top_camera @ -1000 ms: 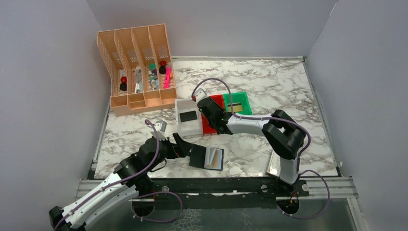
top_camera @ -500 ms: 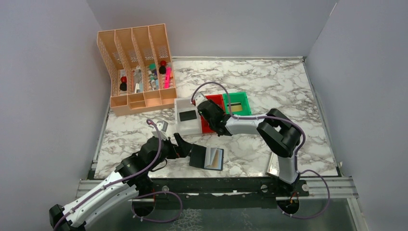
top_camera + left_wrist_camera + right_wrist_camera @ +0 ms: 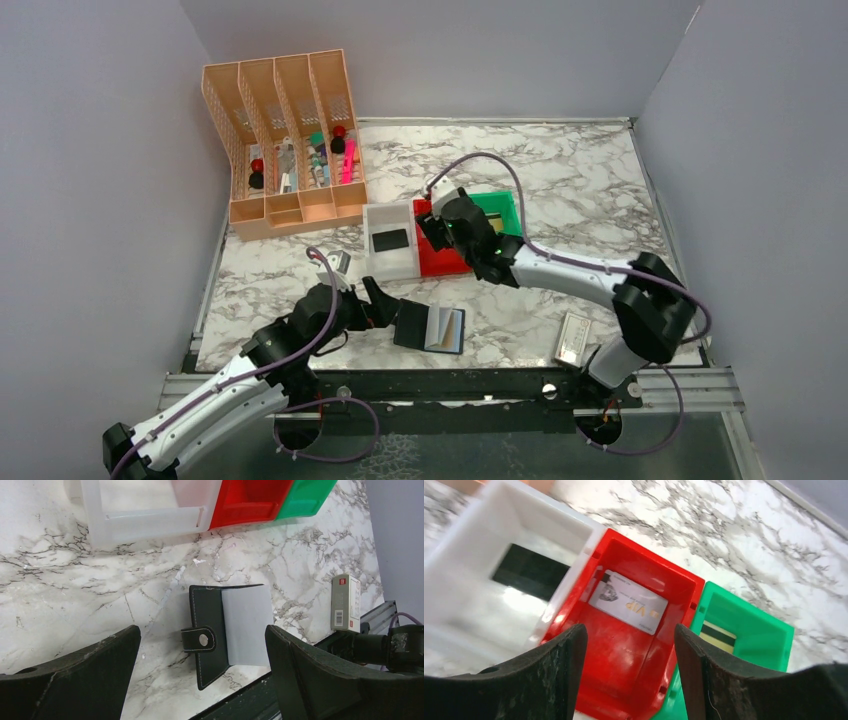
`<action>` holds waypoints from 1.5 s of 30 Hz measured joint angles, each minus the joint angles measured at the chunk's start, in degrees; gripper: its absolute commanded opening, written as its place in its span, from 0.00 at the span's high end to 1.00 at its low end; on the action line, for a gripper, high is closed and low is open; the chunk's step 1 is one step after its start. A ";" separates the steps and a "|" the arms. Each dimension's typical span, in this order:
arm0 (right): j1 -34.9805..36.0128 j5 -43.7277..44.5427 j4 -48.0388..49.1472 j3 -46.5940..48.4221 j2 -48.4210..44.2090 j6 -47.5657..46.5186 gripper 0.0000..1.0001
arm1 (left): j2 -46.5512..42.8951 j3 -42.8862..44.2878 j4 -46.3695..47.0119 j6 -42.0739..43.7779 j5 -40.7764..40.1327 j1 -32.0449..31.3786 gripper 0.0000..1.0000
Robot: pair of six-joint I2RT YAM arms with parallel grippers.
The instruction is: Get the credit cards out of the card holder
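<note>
Currently you appear to be at drop-off: the right gripper (image 3: 629, 630) hangs over the red tray (image 3: 654, 560) toward 12 o'clock, jaws parted and empty, a white card (image 3: 628, 601) lying inside. The left gripper (image 3: 383, 303), wide open and empty, faces the card holder (image 3: 206, 607) at 6 o'clock; next, probably draw another card there

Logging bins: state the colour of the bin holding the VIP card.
Red; the bin with the VIP card shows best in the right wrist view.
</note>
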 measured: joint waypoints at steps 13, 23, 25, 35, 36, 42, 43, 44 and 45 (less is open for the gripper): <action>0.02 -21.44 -0.83 -29.20 -37.53 30.77 0.26 | -2.21 0.00 0.44 -2.23 1.22 0.00 0.02; 0.02 -37.90 1.46 -44.24 -44.15 47.43 0.55 | -3.45 -1.16 1.33 -4.85 3.02 0.00 0.03; 0.02 -40.39 3.19 -45.00 -41.70 49.13 0.60 | -3.82 -1.40 1.62 -5.11 3.15 0.00 0.03; 1.92 -45.00 9.42 -43.30 -25.73 51.63 0.78 | -4.09 -1.73 2.29 -6.16 4.61 0.00 0.04; 2.05 -44.89 9.46 -42.49 -25.05 51.56 0.78 | -4.20 -1.84 2.34 -6.21 4.68 0.00 0.04; 2.29 -44.89 10.54 -37.22 -19.58 50.69 0.77 | -4.74 -2.54 2.69 -6.29 4.72 0.00 0.04; 2.32 -44.92 10.73 -36.33 -18.34 50.56 0.77 | -4.70 -2.71 2.89 -6.32 4.72 0.00 0.04; 2.36 -44.96 11.02 -35.54 -17.20 50.51 0.77 | -4.68 -2.86 2.97 -6.32 4.74 0.00 0.04; 2.49 -45.03 11.47 -34.84 -16.15 50.47 0.77 | -4.63 -2.95 2.97 -6.32 4.79 0.00 0.04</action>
